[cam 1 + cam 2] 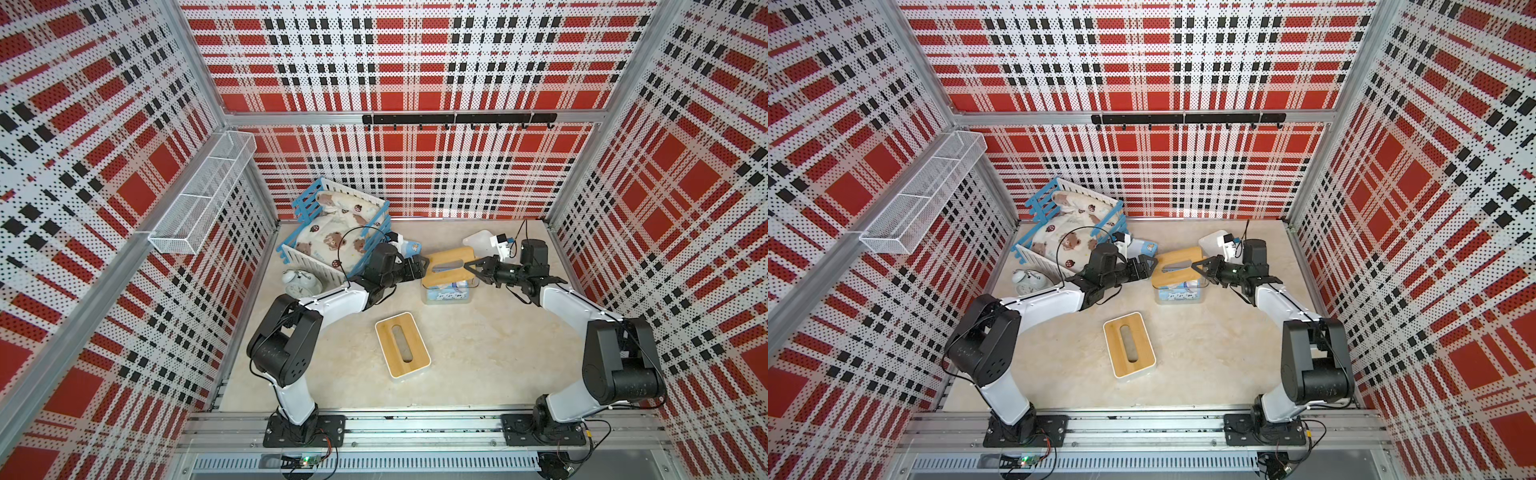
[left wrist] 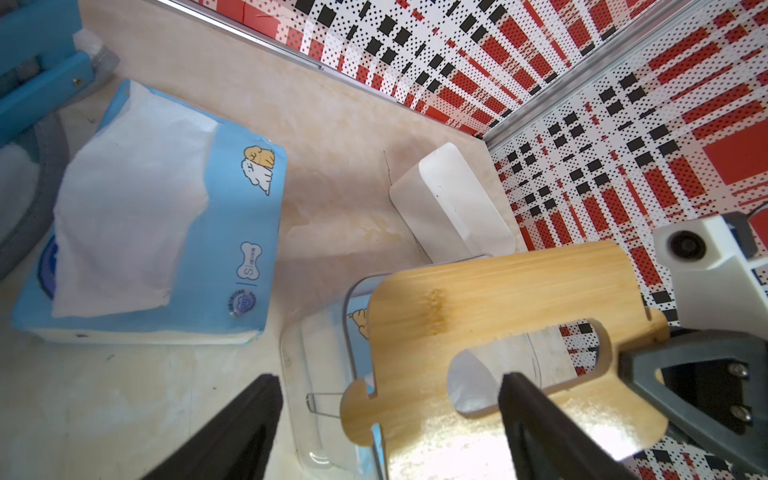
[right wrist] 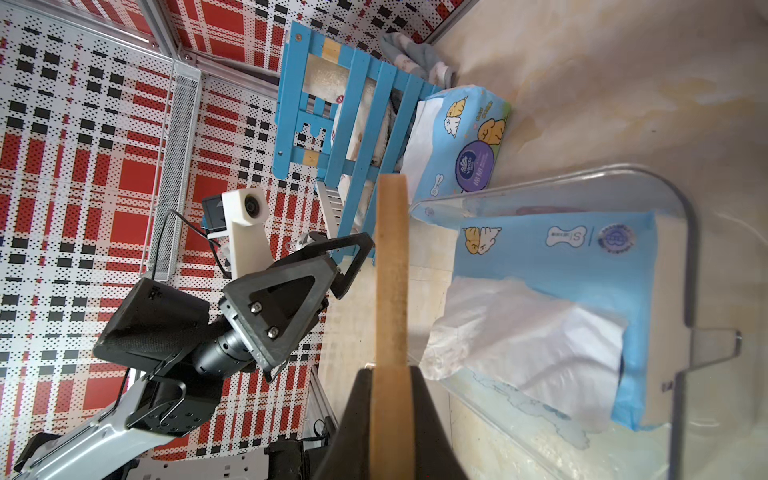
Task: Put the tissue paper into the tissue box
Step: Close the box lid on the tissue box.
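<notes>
Right pincer (image 1: 468, 268) clamps wooden lid (image 1: 446, 262) over clear box (image 1: 446, 296); one tissue pack (image 3: 561, 266) lies inside. Left pincer (image 1: 422, 266) gapes wide at lid's nine o'clock; second pack (image 1: 413, 248) rests at box's eleven o'clock.

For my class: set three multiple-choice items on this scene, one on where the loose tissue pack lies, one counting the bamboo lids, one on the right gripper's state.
1. Where does the loose tissue pack lie? A in the wall basket; B on the table beside the blue crib; C inside the crib.
2. How many bamboo lids show in both top views? A one; B four; C two.
3. The right gripper is: A shut on a bamboo lid; B open above the table; C shut on a tissue pack.
Key: 1 B, it lies beside the crib's slats; 2 C, one held over the clear box, one sits on the white box; 3 A, its jaws clamp the lid's edge.
</notes>
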You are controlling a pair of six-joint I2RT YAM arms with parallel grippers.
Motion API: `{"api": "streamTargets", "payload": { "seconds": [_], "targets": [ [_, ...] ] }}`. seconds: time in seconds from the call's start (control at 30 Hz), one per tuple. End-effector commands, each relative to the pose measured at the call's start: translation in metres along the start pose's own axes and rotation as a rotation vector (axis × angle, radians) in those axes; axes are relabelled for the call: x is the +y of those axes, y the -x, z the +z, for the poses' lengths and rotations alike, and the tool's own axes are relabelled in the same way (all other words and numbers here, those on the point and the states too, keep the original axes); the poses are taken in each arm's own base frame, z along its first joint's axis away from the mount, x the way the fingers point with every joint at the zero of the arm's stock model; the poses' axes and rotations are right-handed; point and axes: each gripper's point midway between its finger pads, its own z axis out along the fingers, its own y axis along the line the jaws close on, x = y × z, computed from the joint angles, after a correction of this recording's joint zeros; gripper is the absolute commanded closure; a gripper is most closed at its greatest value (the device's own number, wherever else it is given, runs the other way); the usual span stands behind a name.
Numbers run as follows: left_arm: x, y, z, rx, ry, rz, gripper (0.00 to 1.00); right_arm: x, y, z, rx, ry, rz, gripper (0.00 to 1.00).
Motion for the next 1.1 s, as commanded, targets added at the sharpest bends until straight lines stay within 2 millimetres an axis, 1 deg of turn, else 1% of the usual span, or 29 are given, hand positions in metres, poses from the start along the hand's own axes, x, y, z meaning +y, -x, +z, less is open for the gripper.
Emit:
{"api": "streamTargets", "payload": {
  "seconds": [0.0,0.27,0.63,0.97,1.07],
  "targets": [
    [-0.007,0.002,0.006,0.006,-0.020,0.024,0.12,0.002,0.009,-0.002,-0.005,0.011,-0.020,1.00],
    [-0.006,0.002,0.009,0.008,-0.020,0.023,0.12,-0.011,0.008,0.002,0.015,-0.008,0.014,1.00],
    [-0.002,-0.002,0.013,0.018,-0.010,0.028,0.12,-0.021,0.007,0.007,0.061,-0.029,0.030,1.00],
    [-0.001,-0.003,0.013,0.017,-0.006,0.026,0.13,-0.017,0.008,0.007,0.077,0.002,0.078,1.00],
    [-0.002,-0.002,0.013,0.016,-0.006,0.025,0.13,-0.021,0.008,0.006,0.075,-0.006,0.097,1.00]
  ]
}}
